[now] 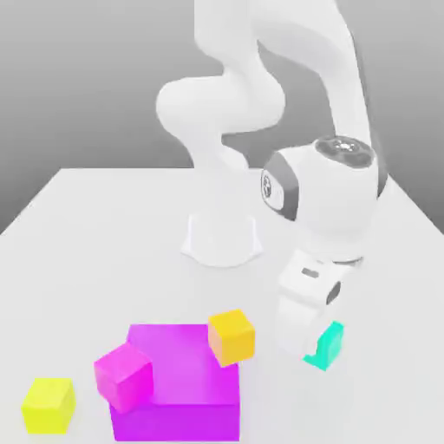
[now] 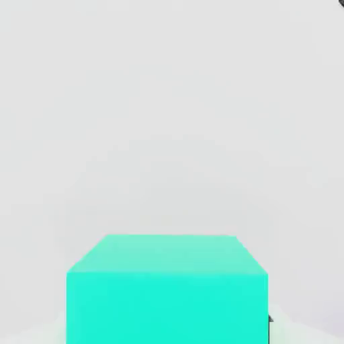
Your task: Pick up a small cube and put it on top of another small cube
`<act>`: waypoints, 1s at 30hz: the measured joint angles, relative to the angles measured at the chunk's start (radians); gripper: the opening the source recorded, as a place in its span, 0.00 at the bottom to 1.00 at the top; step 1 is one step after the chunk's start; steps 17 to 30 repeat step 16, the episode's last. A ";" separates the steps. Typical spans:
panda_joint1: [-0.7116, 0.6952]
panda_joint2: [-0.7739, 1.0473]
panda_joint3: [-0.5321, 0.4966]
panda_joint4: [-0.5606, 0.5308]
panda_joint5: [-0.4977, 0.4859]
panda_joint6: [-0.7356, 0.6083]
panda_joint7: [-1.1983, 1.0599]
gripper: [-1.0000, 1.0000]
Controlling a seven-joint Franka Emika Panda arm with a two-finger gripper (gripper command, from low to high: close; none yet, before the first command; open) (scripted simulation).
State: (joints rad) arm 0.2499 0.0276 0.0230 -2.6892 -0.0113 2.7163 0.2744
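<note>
At the exterior view's left, near, a yellow cube [image 1: 48, 406] is seen, then a magenta cube [image 1: 124, 376] and an orange cube [image 1: 231, 336] by the large purple block [image 1: 176, 419]. At right, the turquoise cube [image 1: 326, 345] is held between the gripper's [image 1: 314, 352] jaws, apparently just grasped; lifting and stacking are left.

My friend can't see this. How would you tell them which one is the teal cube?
Find the big purple block on the table, then look toward the exterior view's right, past the orange cube. The teal cube is the small blue-green one right at the white robot's gripper. The yellow, pink and orange cubes are all away from the gripper.
</note>
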 joint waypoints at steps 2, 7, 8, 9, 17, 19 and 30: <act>-0.041 -0.072 -0.024 -0.001 0.001 -0.071 0.036 0.00; -0.121 -0.251 -0.070 -0.003 -0.006 -0.248 0.136 0.00; -0.138 -0.278 -0.079 -0.004 -0.008 -0.274 0.154 0.00; -0.146 -0.274 -0.083 -0.008 -0.008 -0.266 0.162 0.00; -0.152 -0.146 -0.090 -0.042 -0.001 -0.104 0.165 1.00; -0.152 -0.146 -0.090 -0.042 -0.001 -0.104 0.165 1.00; -0.152 -0.146 -0.090 -0.042 -0.001 -0.104 0.165 1.00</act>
